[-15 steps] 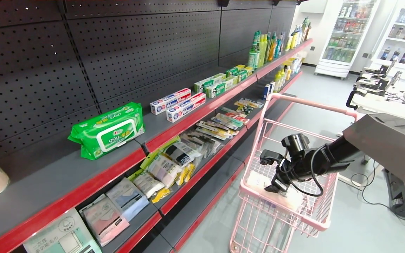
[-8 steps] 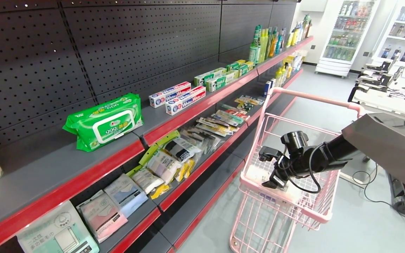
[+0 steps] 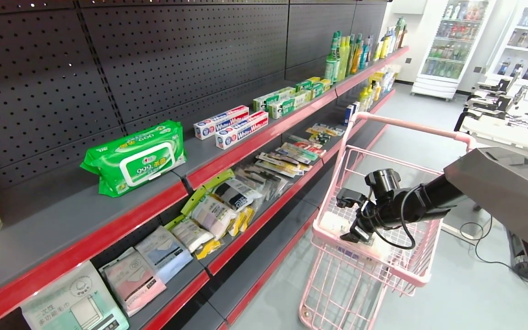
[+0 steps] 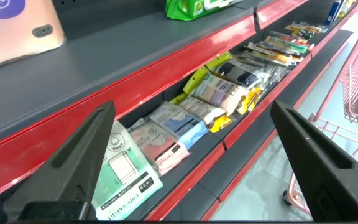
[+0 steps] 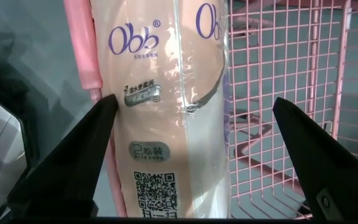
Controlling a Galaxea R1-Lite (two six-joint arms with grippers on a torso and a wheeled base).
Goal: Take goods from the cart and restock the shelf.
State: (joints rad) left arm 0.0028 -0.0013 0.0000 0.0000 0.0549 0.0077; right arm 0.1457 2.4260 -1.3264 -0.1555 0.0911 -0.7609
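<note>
Shop aisle: right arm stretches out over the pink cart, right gripper splayed wide, just above the cart's tissue pack.

The grey shelf before me carries a green wipes pack at nine o'clock, toothpaste boxes at eleven, bottles at twelve; a pink cart stands on the floor at five.
</note>
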